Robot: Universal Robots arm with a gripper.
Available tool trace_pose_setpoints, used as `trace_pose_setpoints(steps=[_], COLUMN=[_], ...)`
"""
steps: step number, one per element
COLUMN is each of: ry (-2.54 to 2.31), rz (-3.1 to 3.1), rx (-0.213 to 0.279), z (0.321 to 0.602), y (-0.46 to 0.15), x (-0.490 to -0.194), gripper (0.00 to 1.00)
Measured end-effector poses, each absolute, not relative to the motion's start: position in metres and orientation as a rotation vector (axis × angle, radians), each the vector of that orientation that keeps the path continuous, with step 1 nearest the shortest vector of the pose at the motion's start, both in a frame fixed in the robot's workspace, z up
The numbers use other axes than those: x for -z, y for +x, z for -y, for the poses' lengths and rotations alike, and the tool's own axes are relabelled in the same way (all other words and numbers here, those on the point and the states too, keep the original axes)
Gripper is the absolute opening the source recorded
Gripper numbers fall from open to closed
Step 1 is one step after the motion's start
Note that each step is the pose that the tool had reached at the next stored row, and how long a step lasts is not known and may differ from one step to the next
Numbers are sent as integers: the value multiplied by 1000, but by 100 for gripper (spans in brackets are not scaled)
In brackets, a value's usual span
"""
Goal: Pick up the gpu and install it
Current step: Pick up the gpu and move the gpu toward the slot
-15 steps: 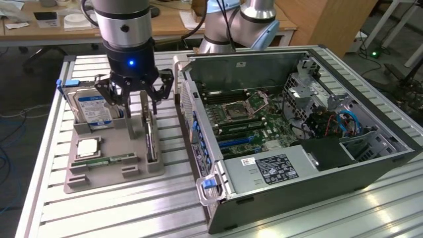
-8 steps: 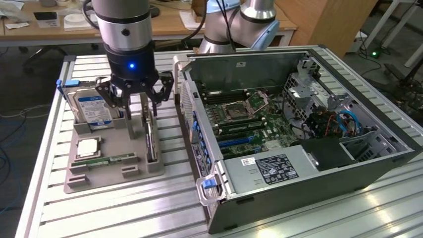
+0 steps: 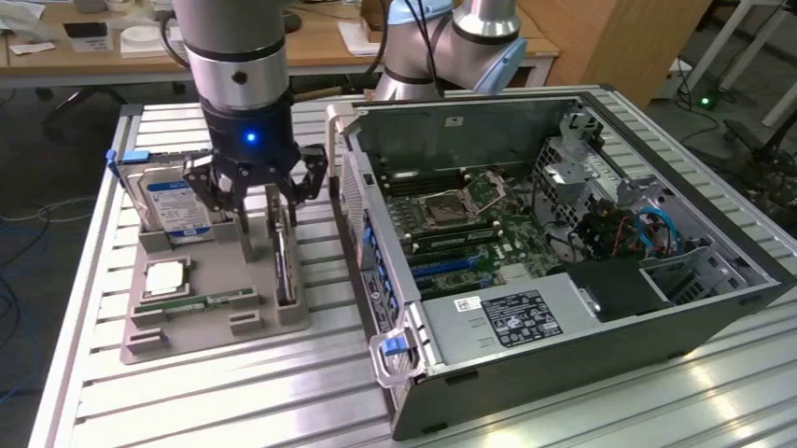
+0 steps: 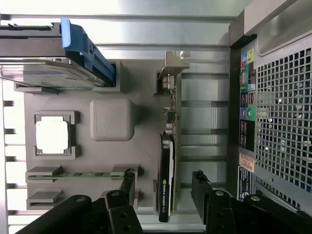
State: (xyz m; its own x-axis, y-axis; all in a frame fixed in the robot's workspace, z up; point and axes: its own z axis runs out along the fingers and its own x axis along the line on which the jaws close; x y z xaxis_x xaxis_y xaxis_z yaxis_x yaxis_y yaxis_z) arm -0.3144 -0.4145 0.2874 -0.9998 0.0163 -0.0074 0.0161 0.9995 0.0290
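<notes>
A: State of gripper (image 3: 261, 207)?
B: Fingers apart, hovering over the gpu (image 4: 166, 180), one on either side, not clamped.
A: Where is the gpu?
B: Standing on edge in the grey parts tray (image 3: 212, 327), beside the open computer case (image 3: 561, 233).

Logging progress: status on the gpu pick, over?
Gripper open, flanking the gpu; it stands on edge in grey tray, ungripped. Hard drive apart, no obstruction.
</notes>
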Motion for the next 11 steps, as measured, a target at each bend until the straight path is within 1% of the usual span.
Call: trace_pose_setpoints(steps=[11], ry=[58], rz=[-3133], rx=[-41], z=[415], y=[-310], x=[-268], gripper=[59])
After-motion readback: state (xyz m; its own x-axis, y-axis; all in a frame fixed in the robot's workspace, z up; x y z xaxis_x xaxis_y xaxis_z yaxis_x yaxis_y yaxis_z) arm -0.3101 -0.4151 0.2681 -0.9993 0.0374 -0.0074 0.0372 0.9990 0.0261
